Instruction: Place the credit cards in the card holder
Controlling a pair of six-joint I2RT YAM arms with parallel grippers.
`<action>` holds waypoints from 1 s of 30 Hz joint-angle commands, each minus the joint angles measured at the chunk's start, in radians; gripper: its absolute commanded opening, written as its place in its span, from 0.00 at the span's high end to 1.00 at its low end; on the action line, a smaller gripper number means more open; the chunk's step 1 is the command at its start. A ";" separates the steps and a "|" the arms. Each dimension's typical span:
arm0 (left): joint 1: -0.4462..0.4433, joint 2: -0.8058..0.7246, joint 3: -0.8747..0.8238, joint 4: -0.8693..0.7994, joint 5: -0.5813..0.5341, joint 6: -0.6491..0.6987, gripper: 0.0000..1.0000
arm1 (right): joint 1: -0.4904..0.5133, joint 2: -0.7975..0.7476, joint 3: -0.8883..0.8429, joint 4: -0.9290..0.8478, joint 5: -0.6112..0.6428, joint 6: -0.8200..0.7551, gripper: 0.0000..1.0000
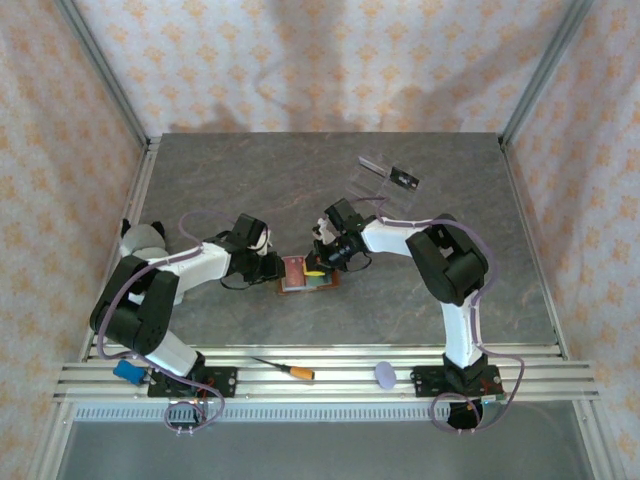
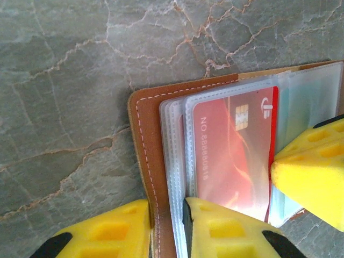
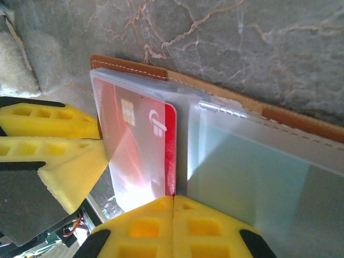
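The brown card holder (image 1: 296,273) lies open on the table between both arms. My left gripper (image 2: 166,207) is part open at its leather cover (image 2: 145,140) and the clear sleeves at the left edge. The red card (image 2: 231,156) sits almost fully inside a clear sleeve, with only a thin strip of its edge showing. My right gripper (image 3: 173,199) is shut on that bare edge of the red card (image 3: 137,145). The teal card (image 3: 252,183) lies inside the neighbouring sleeve, pale behind the plastic. In the left wrist view, a right finger (image 2: 312,172) touches the red card's edge.
A clear plastic tray (image 1: 375,172) with a small black item (image 1: 405,180) beside it stands at the back right. An orange-handled screwdriver (image 1: 288,369) and a pale round disc (image 1: 385,375) lie on the front rails (image 1: 540,372).
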 commanded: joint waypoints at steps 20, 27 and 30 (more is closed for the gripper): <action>0.052 -0.032 0.031 -0.001 0.010 0.018 0.48 | 0.009 -0.094 -0.041 0.054 0.009 -0.020 0.84; 0.076 -0.111 -0.019 0.031 0.004 -0.029 0.46 | -0.014 -0.179 -0.039 -0.040 0.101 -0.079 0.71; 0.083 -0.163 -0.031 0.011 -0.024 -0.034 0.46 | -0.041 -0.213 -0.032 -0.088 0.135 -0.112 0.68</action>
